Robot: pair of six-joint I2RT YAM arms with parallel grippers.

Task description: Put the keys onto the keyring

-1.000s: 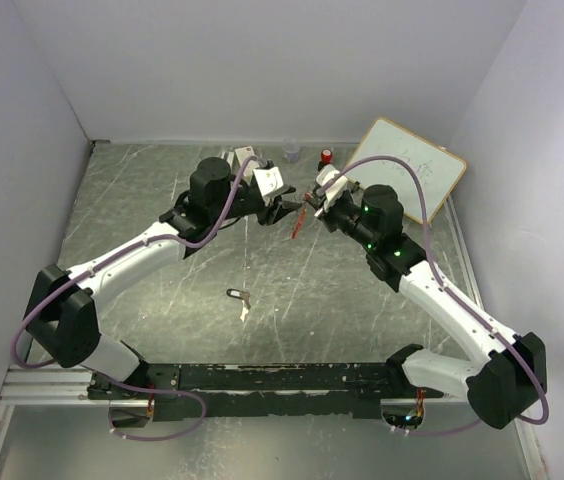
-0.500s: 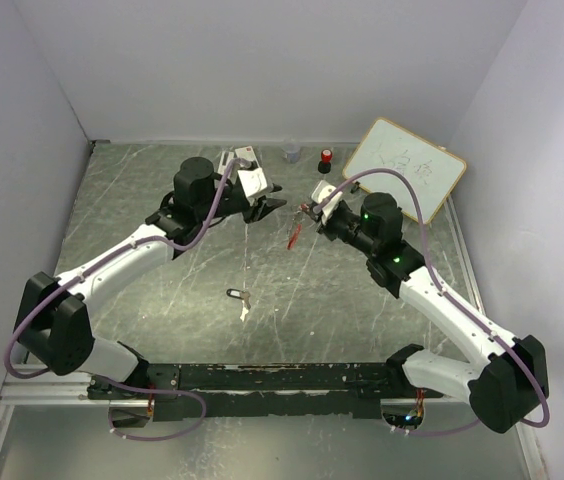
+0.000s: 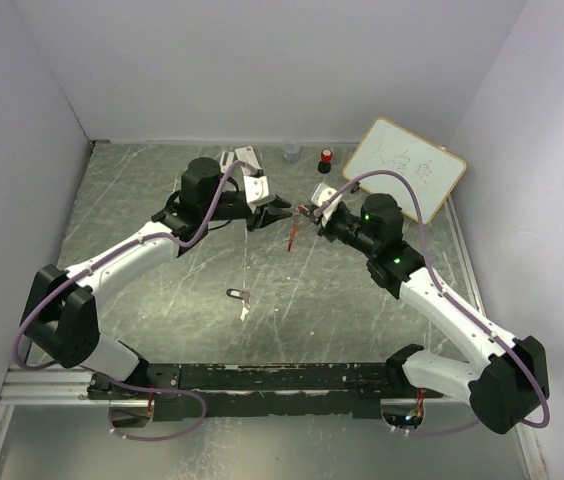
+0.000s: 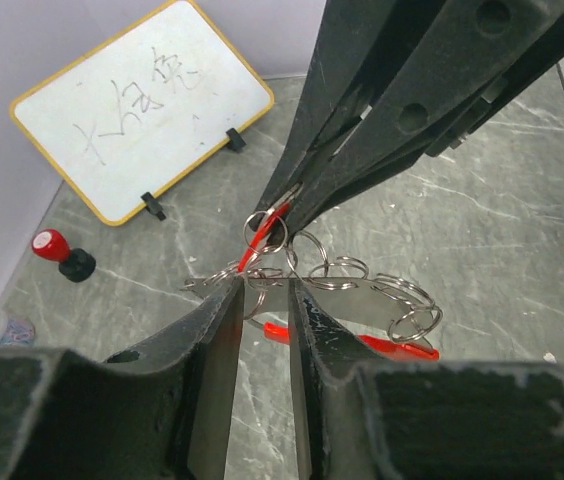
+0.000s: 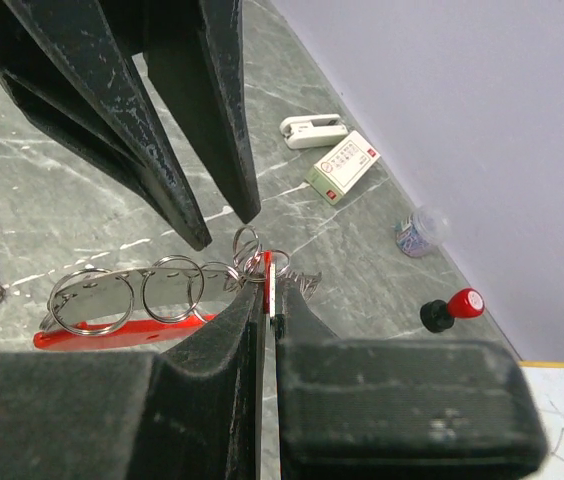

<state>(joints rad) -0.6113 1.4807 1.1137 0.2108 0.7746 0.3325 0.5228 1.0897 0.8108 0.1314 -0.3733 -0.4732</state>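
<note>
**Keyring pinched in the air between the two grippers**

The right gripper (image 5: 270, 285) has its jaws pressed together on the keyring (image 4: 362, 285), a chain of thin silver rings with a glossy red plastic strip. The left gripper (image 4: 259, 300) has its jaws slightly apart at the rings. A black-headed key (image 3: 237, 294) lies on the marbled table (image 3: 342, 300). The whiteboard (image 4: 142, 120) carries handwriting I cannot read.
</note>
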